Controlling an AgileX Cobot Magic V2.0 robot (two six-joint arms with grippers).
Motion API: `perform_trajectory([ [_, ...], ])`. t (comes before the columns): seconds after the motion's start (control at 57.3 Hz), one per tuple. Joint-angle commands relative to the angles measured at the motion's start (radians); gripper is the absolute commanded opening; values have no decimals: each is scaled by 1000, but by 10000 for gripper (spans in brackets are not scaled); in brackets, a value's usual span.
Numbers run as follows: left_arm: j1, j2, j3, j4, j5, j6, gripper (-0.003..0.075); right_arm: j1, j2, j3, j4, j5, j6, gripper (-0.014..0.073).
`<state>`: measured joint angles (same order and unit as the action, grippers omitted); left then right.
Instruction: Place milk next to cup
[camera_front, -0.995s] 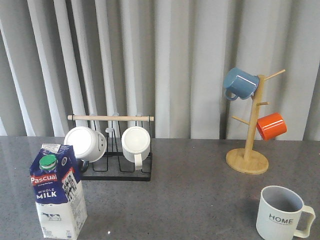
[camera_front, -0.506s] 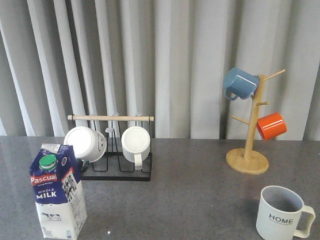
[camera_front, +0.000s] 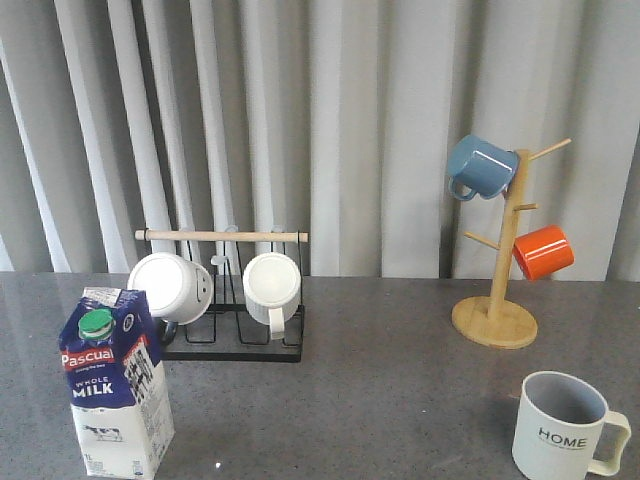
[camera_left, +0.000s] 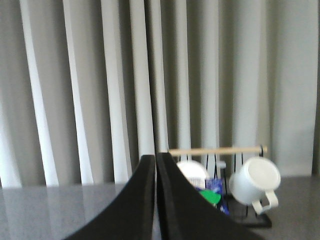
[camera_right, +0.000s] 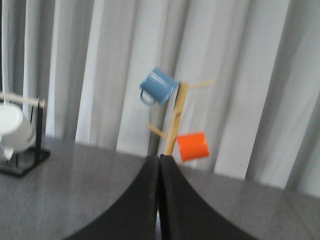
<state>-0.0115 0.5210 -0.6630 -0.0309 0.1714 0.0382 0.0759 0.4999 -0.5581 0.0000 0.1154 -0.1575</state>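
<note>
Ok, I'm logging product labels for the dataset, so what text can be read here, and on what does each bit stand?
"Pascual": red label on the milk.
"WHOLE MILK": white lettering on the milk's blue front.
"HOME": black lettering on the cup.
Fine print on the carton's side and top flap: too small to read.
Wrist views: nothing readable; both are blurred.

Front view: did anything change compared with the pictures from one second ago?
Nothing visibly changed. The milk stands at the near left and the cup at the near right, far apart, as before. No gripper has touched either.
</note>
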Motion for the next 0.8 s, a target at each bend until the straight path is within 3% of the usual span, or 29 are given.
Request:
perform_trajectory([
  [0.0, -2, 115, -50, -12, -13, -8, -6, 1, 96, -45, 0, -10, 3, -8],
  [0.349, -2, 250, -50, -12, -17, -8, -6, 1, 183, -45, 45, -16, 9, 0],
  [0.524, -2, 261, -50, -12, -15, -8, 24, 1, 183, -45, 73, -3, 9, 57],
  [0.663, -2, 279, -50, -12, -23, -5, 180, 1, 183, -45, 62, 46, 1, 204],
  [0.785, -2, 286, -50, -12, -26, -5, 412, 1, 183, -45, 41, 79, 2, 372],
])
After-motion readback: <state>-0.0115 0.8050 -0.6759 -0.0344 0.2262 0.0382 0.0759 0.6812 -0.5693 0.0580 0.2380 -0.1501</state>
